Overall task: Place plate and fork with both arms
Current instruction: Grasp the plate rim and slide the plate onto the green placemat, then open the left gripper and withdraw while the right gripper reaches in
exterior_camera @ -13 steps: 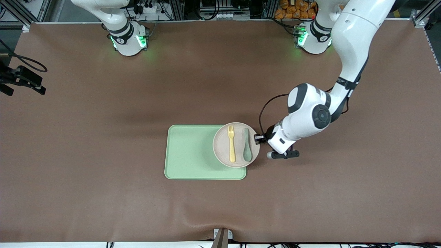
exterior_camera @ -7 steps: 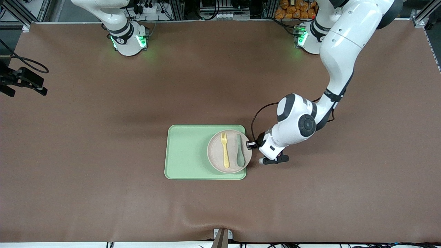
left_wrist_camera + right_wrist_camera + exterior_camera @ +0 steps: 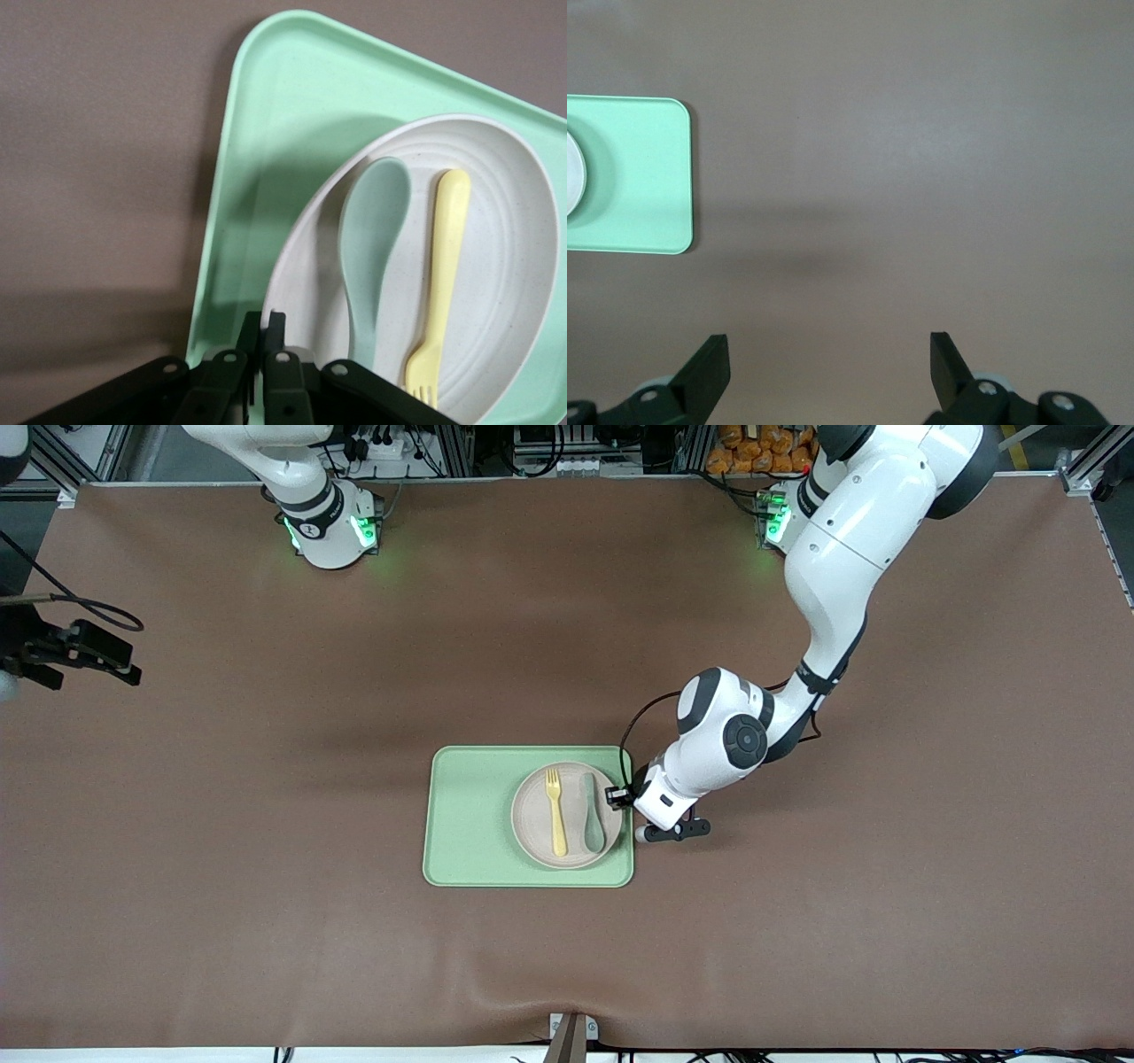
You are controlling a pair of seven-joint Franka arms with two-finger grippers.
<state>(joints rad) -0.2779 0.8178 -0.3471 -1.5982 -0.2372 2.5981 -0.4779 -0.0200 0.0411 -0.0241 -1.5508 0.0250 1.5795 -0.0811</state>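
On the brown surface point(image 3: 266, 824) near its middle lies a light green tray point(image 3: 469, 824), and the plate point(image 3: 532, 828) sits on the part of the tray toward the left arm's end. Inside the plate the fork point(image 3: 555, 813) and a muted green spoon point(image 3: 592, 824) lie side by side, apart from each other, the spoon on the side toward the left arm. The fork's tines point toward the robots' bases.

At the plate's rim, on the side facing the left arm's end, the left claw point(image 3: 614, 796) pinches the plate's edge, its fingers point(image 3: 263, 332) pressed together on the rim; the left wrist view shows the rim running between them, with the spoon's bowl point(image 3: 379, 199) and the fork's handle point(image 3: 447, 230) lying farther in. The left arm point(image 3: 828, 549) reaches down from its base and bends at the elbow just beside the tray.

Over bare surface near the right arm's end hangs the right claw point(image 3: 829, 367), its fingers spread wide with nothing between them; the right wrist view catches a corner of the tray point(image 3: 647, 177) well away from it. The right arm moves slowly inward and down.
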